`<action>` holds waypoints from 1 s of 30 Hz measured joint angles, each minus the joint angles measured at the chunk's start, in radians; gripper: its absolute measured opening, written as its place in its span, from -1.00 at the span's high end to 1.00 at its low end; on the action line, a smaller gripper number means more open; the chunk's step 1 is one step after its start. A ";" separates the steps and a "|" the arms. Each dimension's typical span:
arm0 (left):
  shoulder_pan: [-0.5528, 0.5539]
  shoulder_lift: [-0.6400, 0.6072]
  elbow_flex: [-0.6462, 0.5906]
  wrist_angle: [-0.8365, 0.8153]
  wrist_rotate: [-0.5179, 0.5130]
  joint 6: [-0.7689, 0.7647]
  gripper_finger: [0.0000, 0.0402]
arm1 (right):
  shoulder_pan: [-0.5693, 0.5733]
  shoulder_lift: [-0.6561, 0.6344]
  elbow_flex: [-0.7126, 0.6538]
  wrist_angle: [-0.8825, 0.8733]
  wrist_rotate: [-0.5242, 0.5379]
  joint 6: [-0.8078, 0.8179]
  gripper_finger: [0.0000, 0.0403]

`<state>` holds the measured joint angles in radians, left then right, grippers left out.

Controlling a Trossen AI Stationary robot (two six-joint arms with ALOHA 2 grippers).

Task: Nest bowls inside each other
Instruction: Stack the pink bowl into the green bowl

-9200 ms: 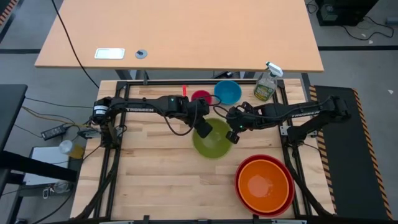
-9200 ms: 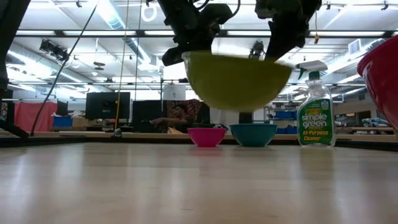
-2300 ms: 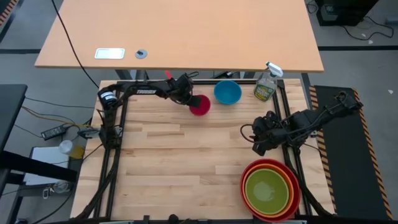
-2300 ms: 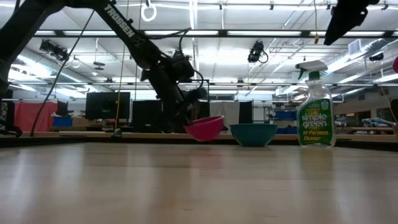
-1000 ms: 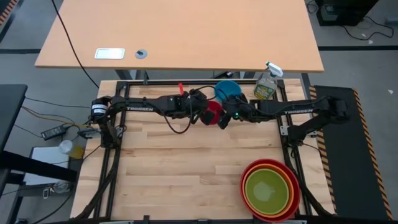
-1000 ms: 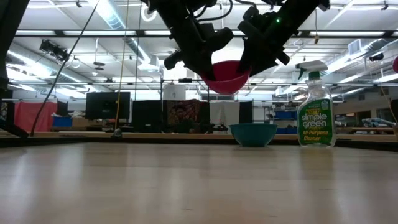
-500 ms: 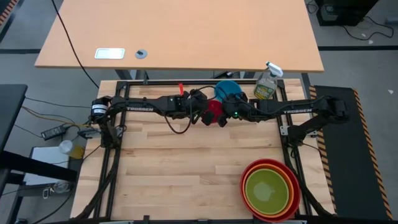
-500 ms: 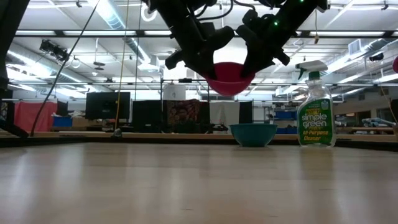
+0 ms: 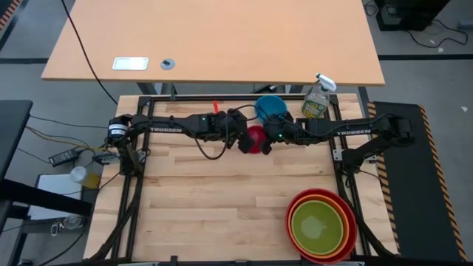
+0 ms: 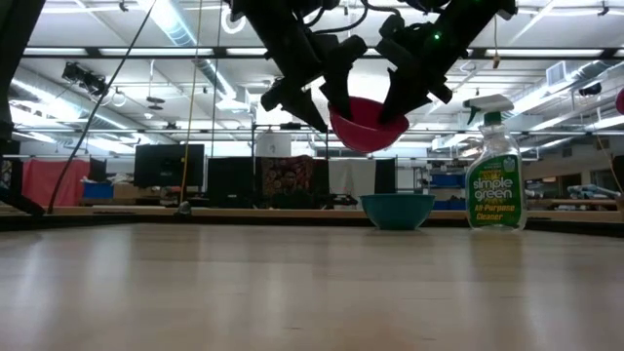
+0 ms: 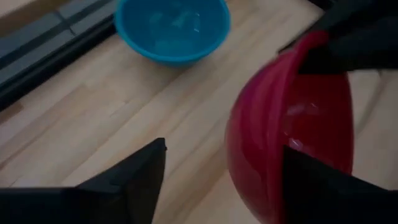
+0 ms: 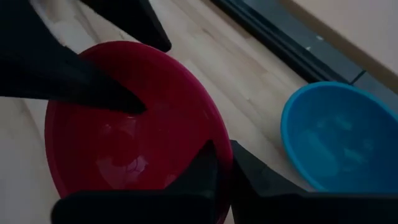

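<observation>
The magenta-pink bowl [image 9: 255, 137] hangs in the air above the table's far middle, between my two grippers. My right gripper [image 12: 222, 149] is shut on its rim. My left gripper [image 11: 224, 149] is open: one finger [image 12: 93, 87] reaches into the bowl and the other [image 12: 137, 25] stands outside its wall. The blue bowl [image 9: 270, 108] sits on its base near the far edge. At the near right, the lime green bowl [image 9: 318, 225] sits inside the orange bowl [image 9: 295, 222], which sits inside the red bowl [image 9: 288, 207]. My right gripper pinches the pink bowl's rim [image 12: 219, 138], one finger inside the bowl and one outside, on the side toward the table's right. The fingers slant down from the right. The bowl [image 10: 369, 132] hangs tilted, clear of the table. My left gripper: whether its inner finger touches the bowl I cannot tell.
A clear spray bottle [image 9: 318, 97] stands at the far right, close to the blue bowl. Black frame rails [image 9: 133, 192] run along the table's left and right edges. The light wooden table top [image 9: 199, 207] shows bare at the near left and the middle.
My right gripper has shut on the pink bowl's rim. My left gripper, shut on the opposite rim a second ago, has opened and let go. Both arms have moved a little sideways. The bowl, level before, now hangs tilted from the right gripper.
</observation>
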<state>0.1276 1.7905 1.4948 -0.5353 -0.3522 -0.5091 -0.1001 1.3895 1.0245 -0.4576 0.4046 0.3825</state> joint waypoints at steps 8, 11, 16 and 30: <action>-0.024 -0.058 0.000 -0.061 0.042 0.107 -0.46 | -0.006 -0.040 0.000 -0.049 -0.042 0.007 0.89; -0.034 -0.080 0.003 -0.056 0.016 0.164 -0.46 | -0.014 -0.078 0.002 -0.085 -0.049 0.002 0.89; -0.039 -0.081 -0.003 -0.053 -0.029 0.254 -0.46 | -0.044 -0.133 0.000 -0.229 -0.058 -0.015 0.88; -0.053 -0.084 -0.002 -0.060 -0.036 0.208 -0.46 | -0.038 -0.301 0.000 -0.451 -0.099 0.015 0.86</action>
<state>0.0751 1.7069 1.4933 -0.5956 -0.3885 -0.3011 -0.1383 1.0887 1.0245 -0.9087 0.3053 0.3976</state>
